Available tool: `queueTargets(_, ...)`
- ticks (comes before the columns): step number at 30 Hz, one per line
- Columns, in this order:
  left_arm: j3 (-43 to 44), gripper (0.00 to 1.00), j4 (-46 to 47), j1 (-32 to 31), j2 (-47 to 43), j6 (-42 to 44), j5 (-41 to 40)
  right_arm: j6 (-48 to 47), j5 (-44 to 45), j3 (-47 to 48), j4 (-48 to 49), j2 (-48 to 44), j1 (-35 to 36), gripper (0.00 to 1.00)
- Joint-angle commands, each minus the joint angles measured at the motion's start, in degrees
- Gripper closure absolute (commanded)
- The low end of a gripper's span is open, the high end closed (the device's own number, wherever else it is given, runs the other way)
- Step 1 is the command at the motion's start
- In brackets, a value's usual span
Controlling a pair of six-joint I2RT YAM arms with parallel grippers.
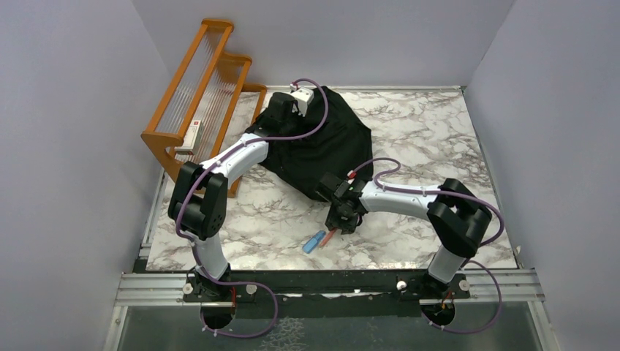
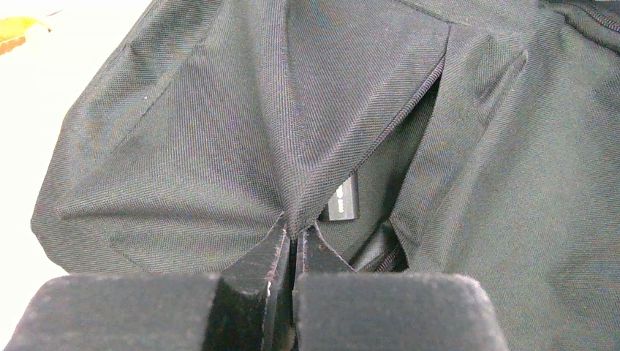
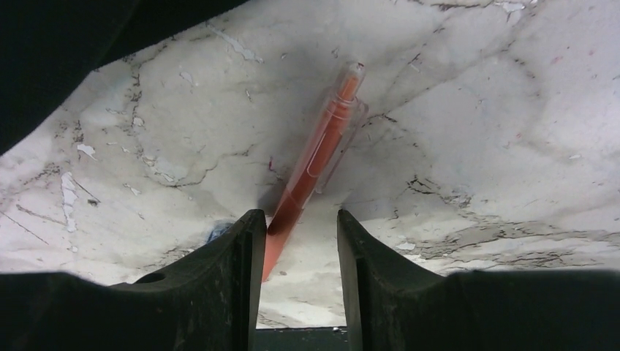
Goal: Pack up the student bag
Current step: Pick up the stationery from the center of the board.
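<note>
Right gripper (image 3: 297,219), jaws apart, hangs over the pen (image 3: 325,142), which points to 1 o'clock. Left gripper (image 2: 295,232) pinches the bag (image 2: 183,131).

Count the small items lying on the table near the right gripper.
2: an orange pen at the right gripper, and a blue item beside it. The bag may hide more.

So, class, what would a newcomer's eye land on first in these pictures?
The black student bag slumped toward the back, its fabric pinched in the left fingers. Nearer the front, the right fingers stand open over an orange pen lying on the marble table. An orange wooden rack stands at the back left.
</note>
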Motion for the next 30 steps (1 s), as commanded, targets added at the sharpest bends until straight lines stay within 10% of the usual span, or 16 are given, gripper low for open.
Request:
queueTargets(1,0.1,1.00,1.7,-0.4,-3.3,0.0,0.5,1.6,2.3,1.2,-1.7,1.2,1.3,0.57)
queueTargets(19,0.0,1.00,1.4,-1.2,-3.7,0.0,0.5,6.2,7.8,-3.4,-3.0,-4.7,1.6,0.89)
queueTargets(30,0.2,1.00,-0.3,-6.0,-4.1,2.2,-3.2,4.7,18.0,-12.1,0.1,-30.8,1.6,0.99)
